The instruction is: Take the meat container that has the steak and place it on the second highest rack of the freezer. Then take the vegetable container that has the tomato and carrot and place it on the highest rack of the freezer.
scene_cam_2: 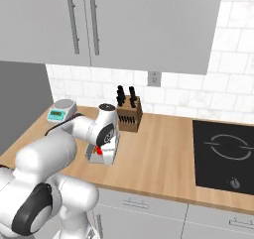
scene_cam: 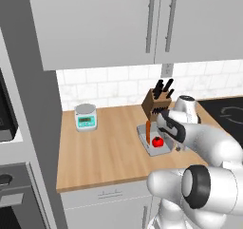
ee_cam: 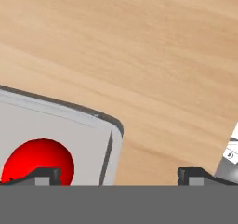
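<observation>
Apparently we are on the second half of the job: our gripper [ee_cam: 119, 174], jaws spread wide and holding nothing, hangs low over the vegetable container [scene_cam: 153, 140], one fingertip above the tomato [ee_cam: 39, 160] and the other outside the tray's wall, above the wooden counter [scene_cam: 104, 147]. The tray, with the carrot [scene_cam: 148, 130] lying in it, sits beside the knife block [scene_cam: 154, 104], so lifting it and carrying it to the freezer's highest rack remain; whether the steak tray is already shelved we cannot tell. No readable writing shows, though the kitchen scale [scene_cam: 86, 117] has a small display.
</observation>
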